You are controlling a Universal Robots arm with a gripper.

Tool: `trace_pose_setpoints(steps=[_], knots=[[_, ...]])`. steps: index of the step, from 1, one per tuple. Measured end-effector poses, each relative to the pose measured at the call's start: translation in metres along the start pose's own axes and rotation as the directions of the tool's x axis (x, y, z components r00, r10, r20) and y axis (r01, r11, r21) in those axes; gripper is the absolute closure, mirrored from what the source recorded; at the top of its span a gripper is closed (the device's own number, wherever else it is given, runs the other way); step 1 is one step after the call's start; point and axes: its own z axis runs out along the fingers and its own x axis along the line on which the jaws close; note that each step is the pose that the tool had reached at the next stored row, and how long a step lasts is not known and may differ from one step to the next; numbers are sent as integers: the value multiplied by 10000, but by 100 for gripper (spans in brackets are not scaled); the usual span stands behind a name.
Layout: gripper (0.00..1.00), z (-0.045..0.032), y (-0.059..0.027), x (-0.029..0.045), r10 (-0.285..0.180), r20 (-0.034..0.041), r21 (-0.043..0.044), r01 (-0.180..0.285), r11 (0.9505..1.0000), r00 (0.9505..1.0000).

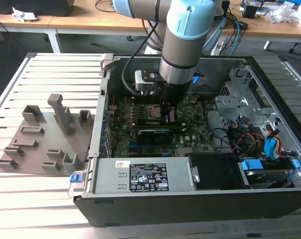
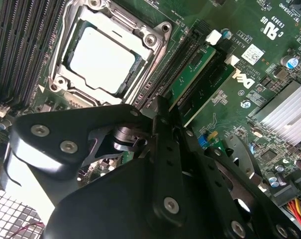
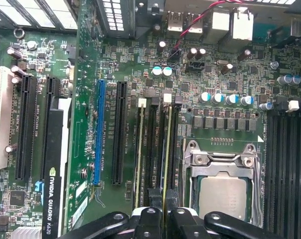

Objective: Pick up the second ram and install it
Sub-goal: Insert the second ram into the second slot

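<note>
Gripper [image 3: 158,215], lower centre of the first wrist view: fingers clamped on the second ram [image 3: 166,154], standing edge-up in a slot just left of the processor socket [image 3: 221,191]. Step: seating (my reading). Next: firm, straight downward pressure until latched.

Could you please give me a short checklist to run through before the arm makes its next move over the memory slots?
1. Tool shut on the second ram: ok.
2. Second ram running in line with its slot beside the CPU socket: ok.
3. First stick sits in the neighbouring slot, apart from the tool: ok.
4. Second ram pressed fully home, end latch closed: cannot tell.
5. Graphics card well away from the tool: ok.
</note>
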Motion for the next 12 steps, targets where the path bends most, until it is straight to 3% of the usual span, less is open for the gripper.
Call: trace_pose_setpoints(steps=[12], knots=[[86, -8, 0, 2, -20, -3, -2, 20, 10000, 10000]])
